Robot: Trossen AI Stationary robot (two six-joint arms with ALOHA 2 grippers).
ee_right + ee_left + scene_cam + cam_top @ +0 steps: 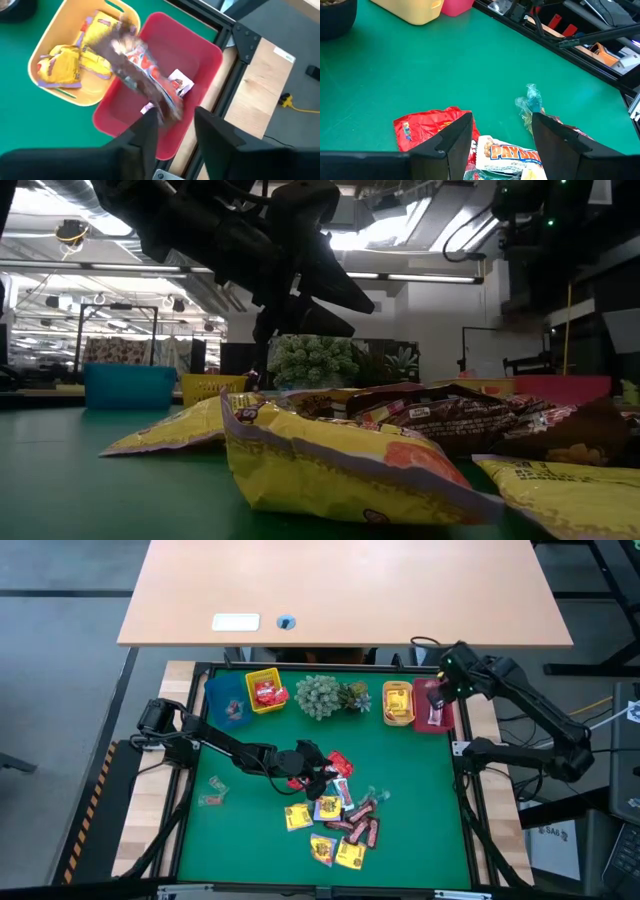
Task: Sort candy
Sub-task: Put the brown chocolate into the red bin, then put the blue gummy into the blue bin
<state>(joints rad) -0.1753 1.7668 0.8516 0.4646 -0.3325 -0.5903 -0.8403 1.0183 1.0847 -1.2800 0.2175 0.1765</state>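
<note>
A: Where's the R gripper (172,132)?

B: Over the red bin (202,47) at the far right corner, jaws parted. A dark bar (142,70) blurs just past its fingers, above the bin, prob dropping in. Makes sense, since another bar (177,85) lies inside already.

A: And the orange bin (47,50) beside it?

B: Holds yellow packets (62,67), so sorting's by type.

A: L gripper (502,135)?

B: Jaws part open, low over the candy pile (335,815) mid-mat, straddling a Payday bar (507,155), w/ a red packet (427,127) beside. Looks like it's lining up a pick.
</note>
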